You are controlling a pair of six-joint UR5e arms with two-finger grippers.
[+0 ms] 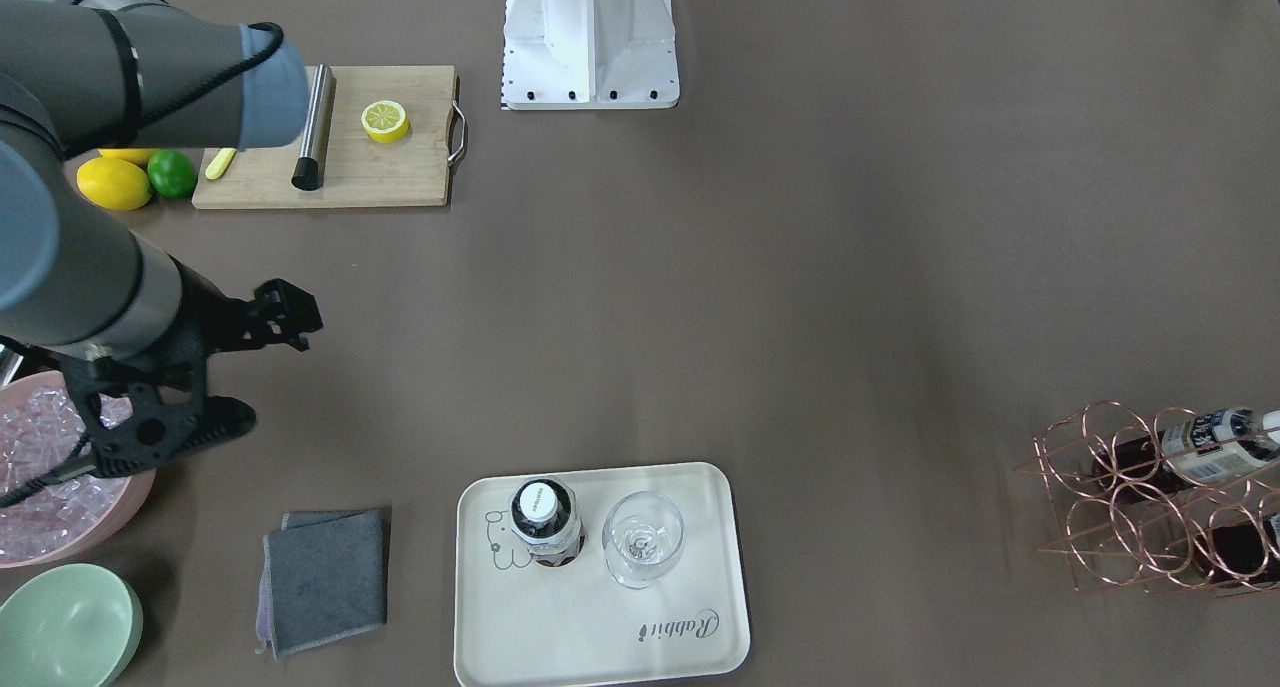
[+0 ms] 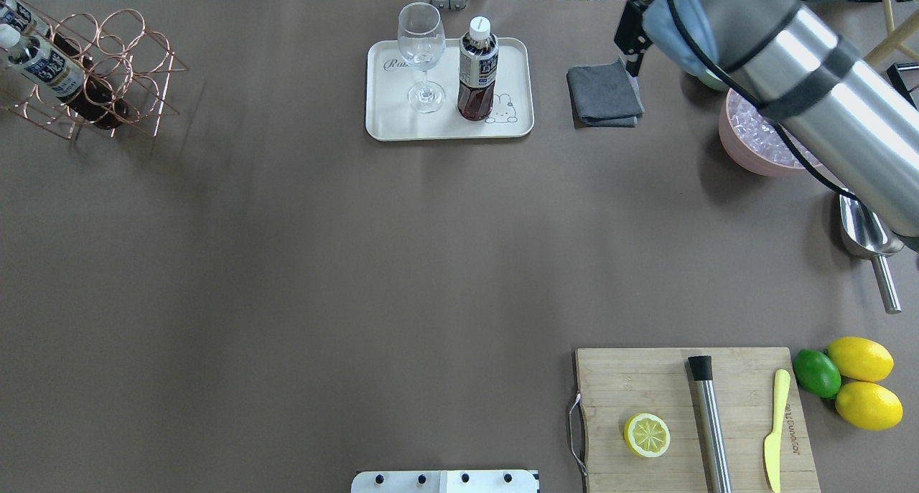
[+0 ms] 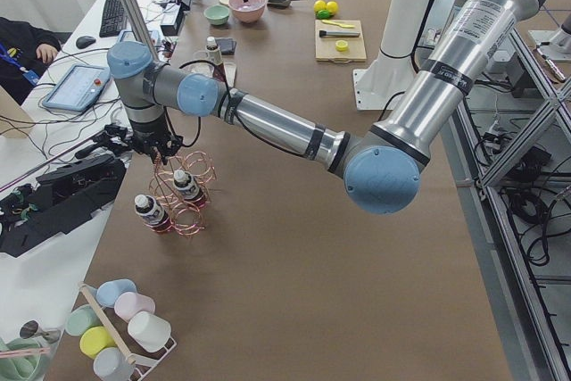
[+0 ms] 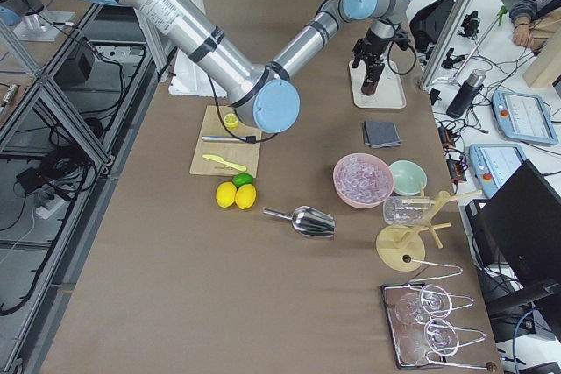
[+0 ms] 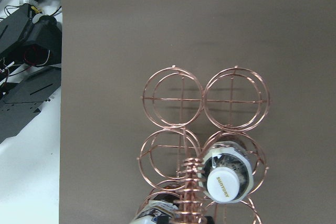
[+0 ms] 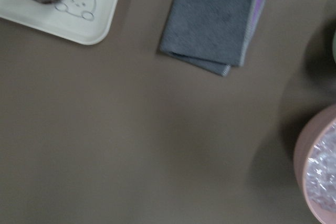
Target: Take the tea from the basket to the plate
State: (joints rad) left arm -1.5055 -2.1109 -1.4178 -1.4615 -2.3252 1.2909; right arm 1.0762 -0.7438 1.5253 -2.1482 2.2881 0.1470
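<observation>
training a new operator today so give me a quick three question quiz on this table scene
1. True or false: the plate holds two bottles.
2. How many bottles sit in the basket?
3. What stands beside the bottle on the plate? A glass, B kettle, C fork.
Key: 1 false, only one; 2 two; 3 A.

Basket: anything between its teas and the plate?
Nothing visible stands on the table between the basket and the plate. On the plate, one tea and a wine glass already stand on the robot's side; the end lettered Rabbit is bare.
</observation>
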